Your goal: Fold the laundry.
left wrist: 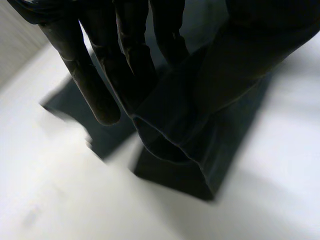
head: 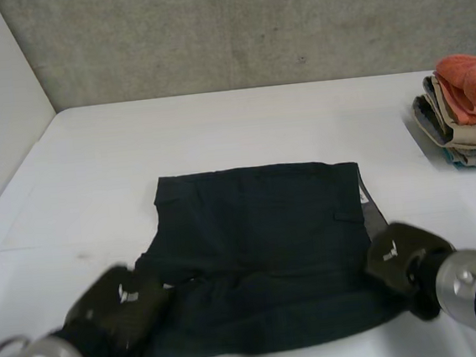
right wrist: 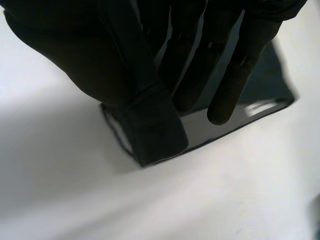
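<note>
At right hand [right wrist: 244, 60], lifted shorts [right wrist: 152, 127] hem

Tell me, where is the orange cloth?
In the head view, the orange cloth tops the pile of folded clothes at the table's right edge, beyond the right hand and right of the shorts.

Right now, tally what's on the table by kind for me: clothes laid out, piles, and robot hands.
Dark shorts, laid flat: 1
Pile of folded clothes, orange on top: 1
Robot hands: 2, the left hand and the right hand, each pinching a near corner of the shorts
Total: 4
</note>
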### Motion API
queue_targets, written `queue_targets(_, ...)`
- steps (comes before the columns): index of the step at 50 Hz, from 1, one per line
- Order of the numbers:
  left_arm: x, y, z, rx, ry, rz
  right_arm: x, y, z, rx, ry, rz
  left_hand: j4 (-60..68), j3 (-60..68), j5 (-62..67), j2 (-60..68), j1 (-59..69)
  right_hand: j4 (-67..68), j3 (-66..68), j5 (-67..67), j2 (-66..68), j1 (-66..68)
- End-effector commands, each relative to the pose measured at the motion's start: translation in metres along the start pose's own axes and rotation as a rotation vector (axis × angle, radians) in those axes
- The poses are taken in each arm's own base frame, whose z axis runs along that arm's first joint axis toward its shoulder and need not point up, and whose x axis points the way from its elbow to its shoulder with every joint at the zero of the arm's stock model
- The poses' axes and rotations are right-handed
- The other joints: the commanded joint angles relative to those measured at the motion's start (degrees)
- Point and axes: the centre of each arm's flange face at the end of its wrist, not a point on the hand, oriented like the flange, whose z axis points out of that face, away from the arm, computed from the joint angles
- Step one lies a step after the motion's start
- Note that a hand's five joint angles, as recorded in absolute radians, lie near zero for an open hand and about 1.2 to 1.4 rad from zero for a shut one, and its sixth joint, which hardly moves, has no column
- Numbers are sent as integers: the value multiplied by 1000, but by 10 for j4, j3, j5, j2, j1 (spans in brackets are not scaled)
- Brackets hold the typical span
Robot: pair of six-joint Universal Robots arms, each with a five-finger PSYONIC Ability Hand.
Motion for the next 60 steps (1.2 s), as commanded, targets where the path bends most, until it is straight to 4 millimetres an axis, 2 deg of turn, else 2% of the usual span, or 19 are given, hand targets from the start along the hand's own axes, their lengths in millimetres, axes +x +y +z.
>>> queue_targets(1,-32,-36,62,223,-140,41,38,-28,34,191,193,96,113,117,124,116,153,114,119,129,123,155)
queue_targets(8,-64,-65,136,395,-265,93,68,-40,84,229,312,119,113,117,124,116,153,114,119,129,123,155)
queue_targets(10,-72,-70,164,415,-290,124,77,-44,103,241,350,112,113,117,124,116,153,114,119,129,123,155)
queue_targets(14,-83,-72,200,422,-319,163,90,-49,140,284,406,111,113,117,124,116,153,114,119,129,123,155)
queue_targets(21,-101,-71,248,425,-412,176,105,-52,195,379,526,93,113,117,124,116,153,114,119,129,123,155)
queue_targets(26,-105,-72,264,450,-445,179,112,-54,220,434,599,73,113,117,124,116,153,114,119,129,123,155)
queue_targets(27,-106,-72,266,453,-449,178,113,-55,222,442,605,73,90,93,101,92,130,-11,-5,4,-1,31)
queue_targets(28,-105,-73,267,457,-448,180,112,-54,227,445,612,72,-142,-138,-131,-139,-102,-518,-513,-503,-509,-477)
queue_targets(29,-102,-74,267,464,-443,184,111,-53,229,444,613,71,-587,-583,-576,-584,-547,-586,-581,-571,-577,-545)
queue_targets(30,-99,-76,266,469,-435,187,112,-53,229,443,614,73,-580,-577,-569,-578,-541,-586,-581,-571,-577,-545)
queue_targets(31,-98,-75,266,470,-432,188,112,-53,229,443,614,78,-491,-488,-480,-489,-452,-586,-581,-571,-577,-545)
queue_targets(33,-95,-75,265,469,-425,182,113,-57,225,453,618,83,-587,-583,-576,-584,-547,-586,-581,-571,-577,-545)
queue_targets(35,-94,-80,261,475,-427,181,116,-63,216,465,628,92,-587,-583,-576,-584,-547,-586,-581,-571,-577,-545)
queue_targets(38,-93,-99,240,508,-435,183,127,-65,193,464,644,159,-587,-583,-576,-584,-547,-586,-581,-571,-577,-545)
queue_targets(42,-94,-108,209,510,-444,179,137,-61,153,447,590,278,-587,-583,-576,-584,-547,-586,-581,-571,-577,-545)
queue_targets(43,-93,-109,204,509,-443,177,141,-54,136,424,549,327,-587,-583,-576,-584,-547,-586,-581,-571,-577,-545)
queue_targets(47,-88,-104,177,486,-428,171,132,-30,112,334,374,447,-587,-583,-576,-584,-547,-586,-581,-571,-577,-545)
queue_targets(54,-73,-82,148,443,-368,84,102,15,114,174,174,599,-587,-583,-576,-584,-547,-460,-454,-445,-450,-418)
queue_targets(60,-61,-70,146,429,-305,-47,90,29,127,189,197,588,-587,-583,-576,-584,-547,-459,-454,-444,-450,-418)
